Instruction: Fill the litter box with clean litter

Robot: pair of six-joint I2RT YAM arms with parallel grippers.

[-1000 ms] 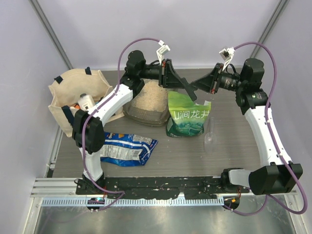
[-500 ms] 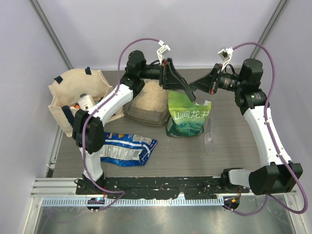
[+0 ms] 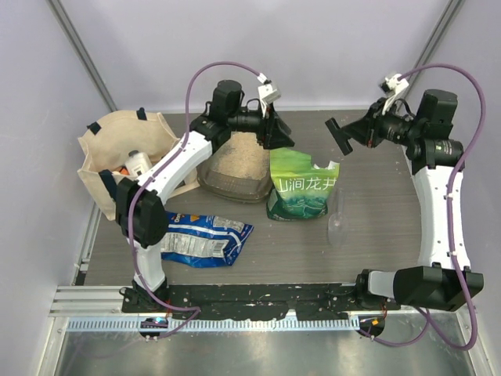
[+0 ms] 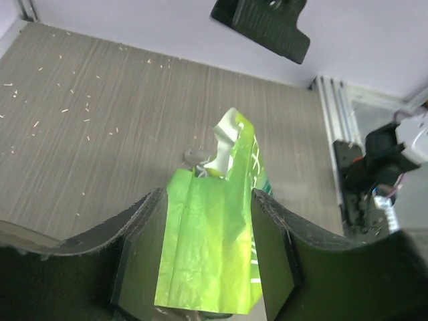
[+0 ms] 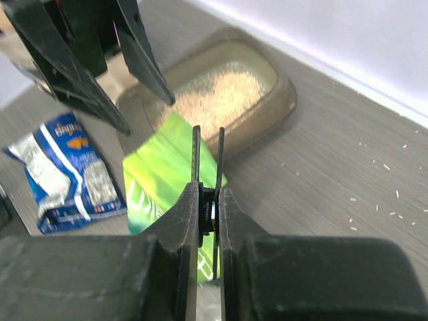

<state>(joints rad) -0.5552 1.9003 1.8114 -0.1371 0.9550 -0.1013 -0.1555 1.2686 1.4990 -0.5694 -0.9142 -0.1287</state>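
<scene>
Two grippers are found above the far half of the desk, the left one empty, the right one holding a black bar-shaped object. At the far-left corner a beige fabric tote bag (image 3: 117,149) is stood, and toward the near-left corner a blue crinkly foil packet (image 3: 205,239) is laid flat.

Left of centre, toward the far edge, the translucent smoky grey-brown rectangular plastic litter box (image 3: 227,190) is placed. Its long axis is judged to run from far edge to near edge; rounded corners and a wide rim are noted. A loose, uneven bed of fine tan sandy clean litter (image 3: 235,159) is seen inside it.

The left gripper (image 3: 276,131) is held above the box's far-right corner, its fingers spread wide.

Just beside the box's right wall a green-and-white printed glossy plastic bag (image 3: 301,188) is stood upright, torn open at the top; whether the two touch cannot be told. From the left gripper the bag lies below and slightly to the near-right, so the left arm is judged the nearer for any further pour.

A clear object (image 3: 337,213) of undetermined kind is noted right of the bag.

The right gripper (image 3: 341,135) is held well apart, toward the far-right corner, its fingers drawn together to a narrow slit. The fill is judged at least partly done.
</scene>
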